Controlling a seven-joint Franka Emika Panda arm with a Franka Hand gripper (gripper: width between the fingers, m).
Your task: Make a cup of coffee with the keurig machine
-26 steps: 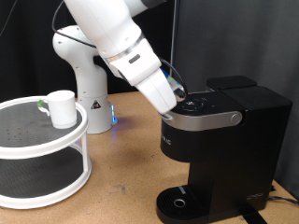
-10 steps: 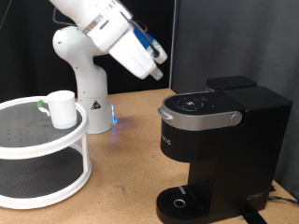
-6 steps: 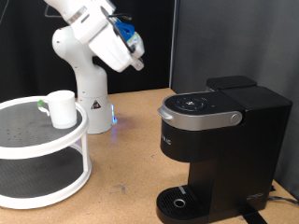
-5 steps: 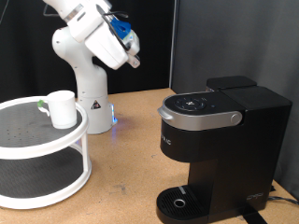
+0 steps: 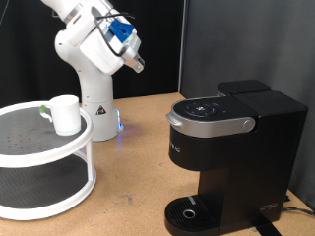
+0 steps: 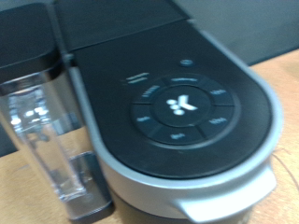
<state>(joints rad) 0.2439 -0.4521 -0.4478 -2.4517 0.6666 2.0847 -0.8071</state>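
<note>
The keurig machine (image 5: 231, 147) stands at the exterior view's right, a black box with its silver-grey lid handle (image 5: 212, 126) down and the round drip tray (image 5: 192, 212) bare. The white cup (image 5: 65, 114) sits on the top tier of a white round rack (image 5: 39, 152) at the exterior view's left. My gripper (image 5: 134, 64) hangs high in the air at the upper middle-left, well apart from both machine and cup, with nothing seen in it. The wrist view shows the machine's button panel (image 6: 182, 105) and its clear water tank (image 6: 47, 131), but no fingers.
A small green bit shows at the top (image 5: 44, 110) of the cup's handle. The arm's white base (image 5: 91, 103) stands behind the rack. The wooden tabletop (image 5: 138, 187) lies between rack and machine. A cable (image 5: 295, 205) runs at the machine's right.
The gripper was at the machine's lid front; it has since lifted and swung away to the exterior view's upper left. The lid stays down. The cup has not moved.
</note>
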